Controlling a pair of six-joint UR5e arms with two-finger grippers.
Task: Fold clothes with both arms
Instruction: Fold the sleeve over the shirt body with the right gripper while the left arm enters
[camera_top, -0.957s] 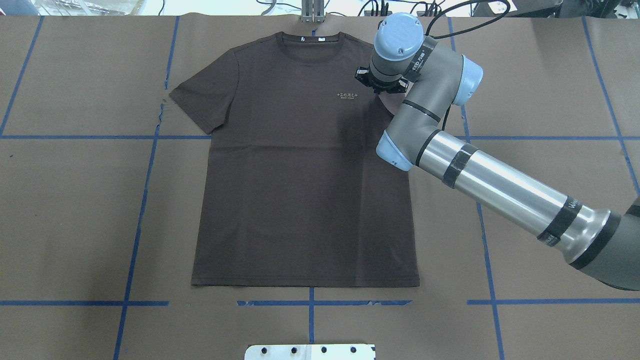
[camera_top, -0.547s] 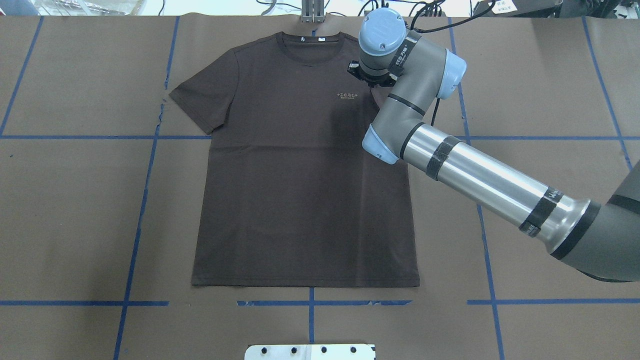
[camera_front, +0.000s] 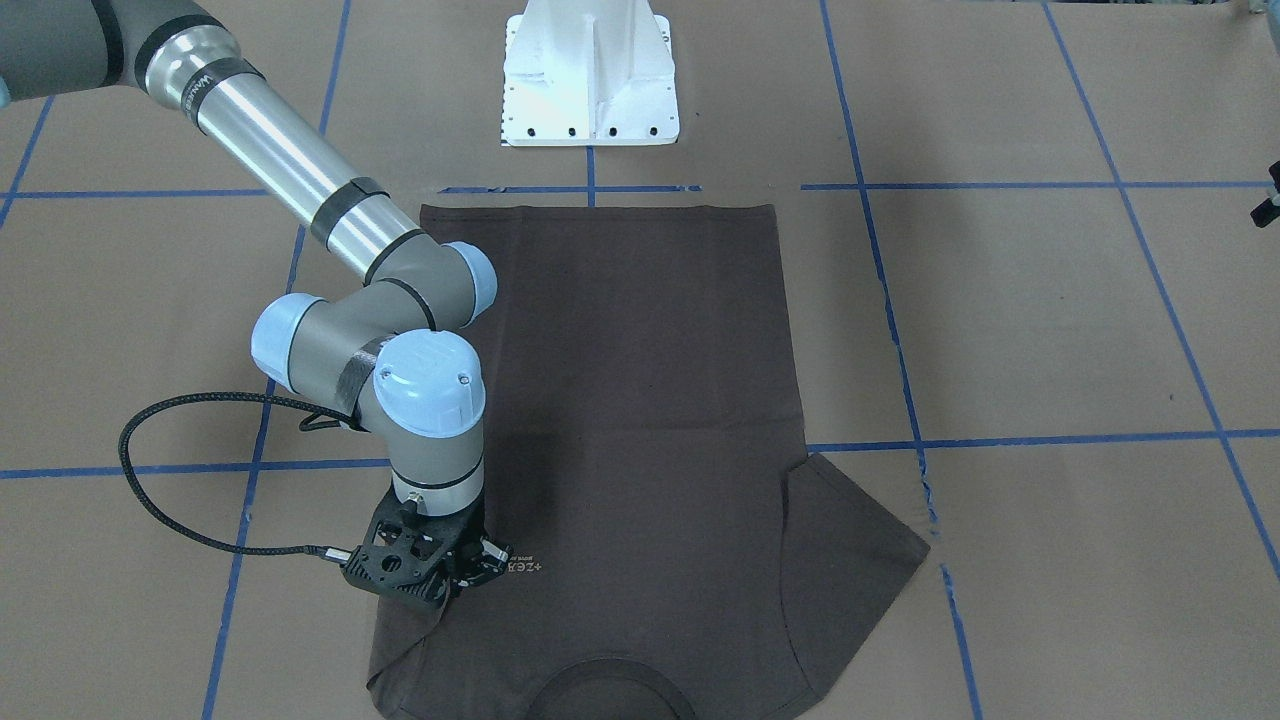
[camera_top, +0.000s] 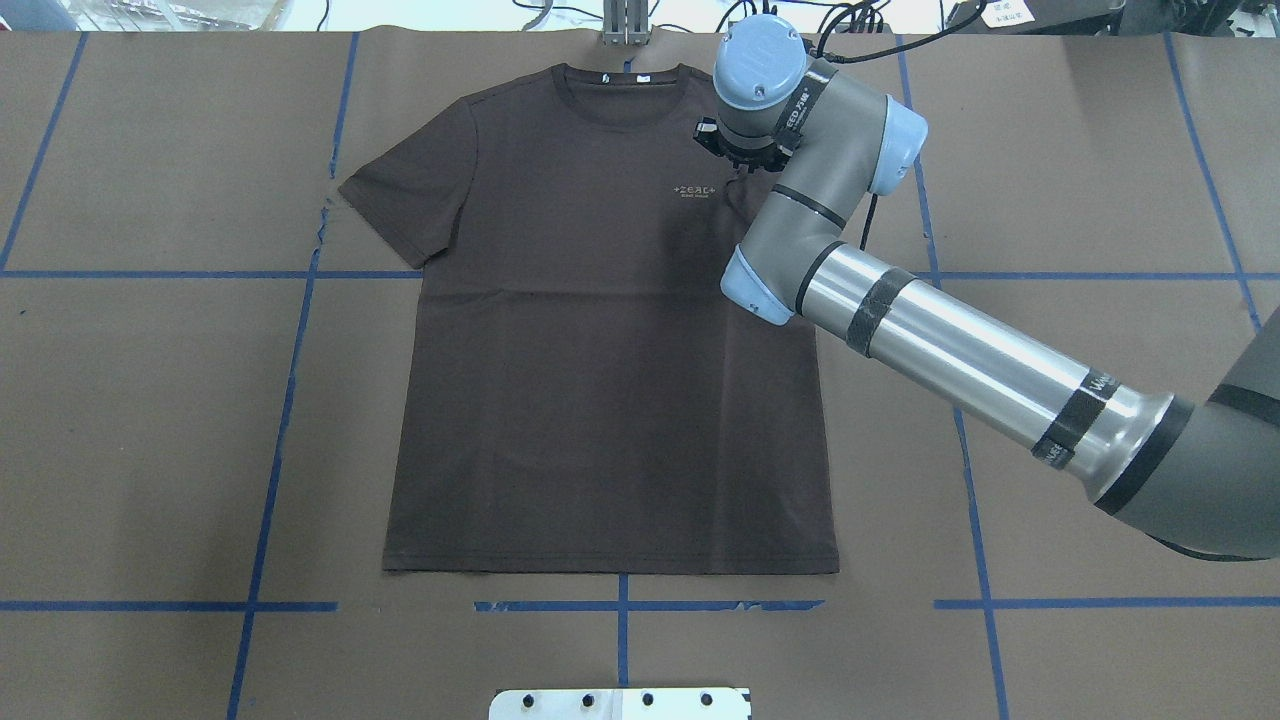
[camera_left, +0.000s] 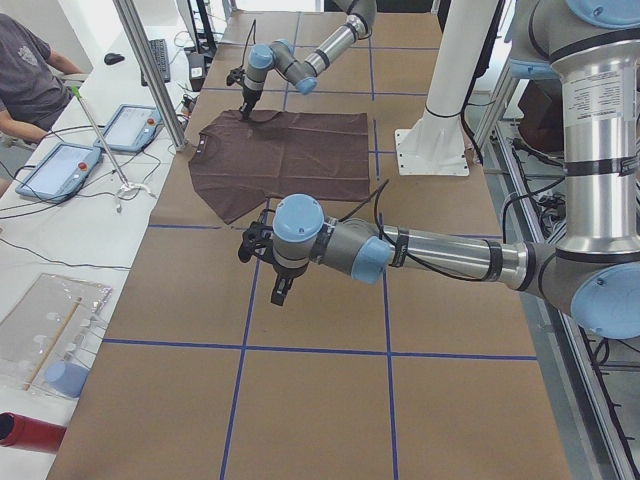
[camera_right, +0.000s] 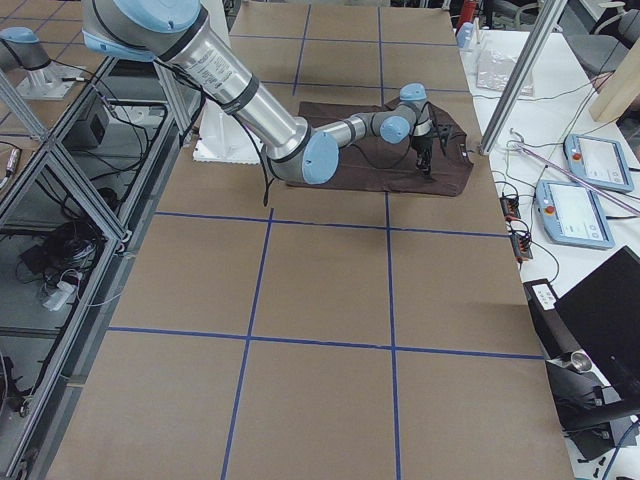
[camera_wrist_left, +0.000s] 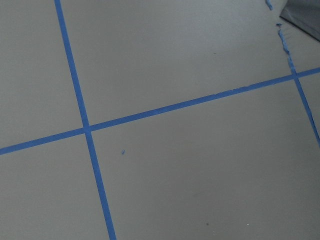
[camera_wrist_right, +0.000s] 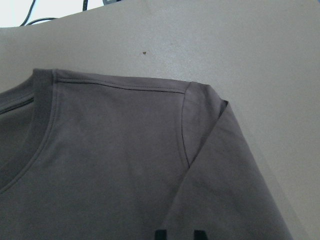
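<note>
The dark brown T-shirt (camera_top: 600, 400) lies flat, front up, collar at the far edge. My right gripper (camera_front: 470, 582) is down on its right chest beside the pale logo (camera_top: 696, 190). In the overhead view the wrist hides it. It is just starting to open on the right sleeve (camera_wrist_right: 220, 165), which is drawn in over the shoulder. In the right wrist view two black fingertips (camera_wrist_right: 200, 233) show at the bottom edge. My left gripper (camera_left: 281, 292) hovers over bare table off the shirt's left sleeve. It shows only in the exterior left view, and it is open.
The white pedestal base (camera_front: 590, 80) stands at the near table edge behind the shirt's hem. Blue tape lines (camera_top: 280, 420) grid the brown table cover. Tablets (camera_left: 60, 165) and a metal post (camera_left: 150, 70) stand beyond the far edge by the collar.
My right arm moved left towards the collar and logo, drawing the right sleeve in over the shirt. The rest of the shirt stayed flat.
</note>
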